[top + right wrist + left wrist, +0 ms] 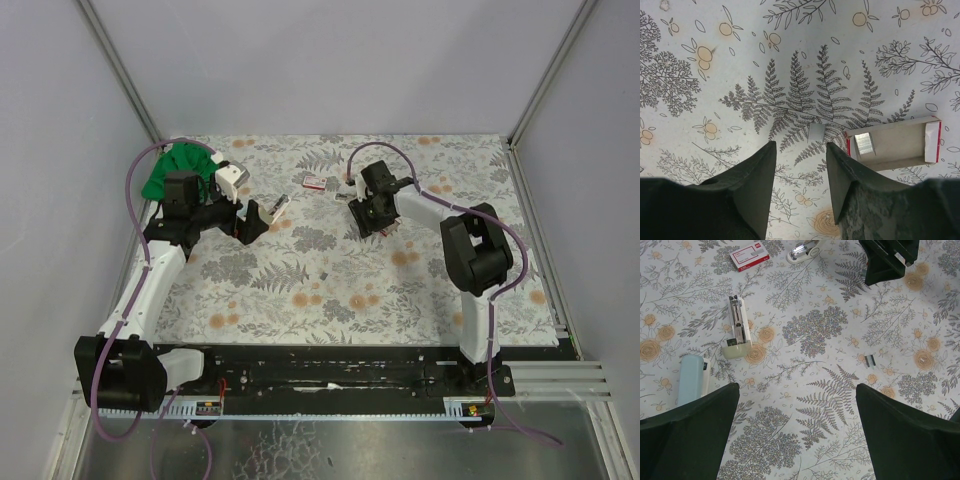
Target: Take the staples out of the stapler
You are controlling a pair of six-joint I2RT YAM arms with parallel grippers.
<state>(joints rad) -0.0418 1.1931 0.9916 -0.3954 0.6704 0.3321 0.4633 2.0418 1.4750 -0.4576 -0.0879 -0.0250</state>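
An opened white stapler (736,327) lies on the floral cloth, ahead and to the left of my left gripper (797,387), which hangs wide open over bare cloth. In the top view that stapler (275,205) sits just right of the left gripper (250,222). A short silvery strip of staples (817,134) rests flat on the cloth just beyond the tips of my right gripper (801,145). Its jaws are open, with nothing between them. Another small strip of staples (869,359) lies apart, mid-table. The right gripper (370,215) points down at the cloth.
An open cardboard tray (900,131) with staples inside (863,144) lies right of the right fingers. A red-and-white box (749,255), a second white stapler (804,251) and a light blue stapler (692,377) also lie on the cloth. A green cloth (178,165) sits back left.
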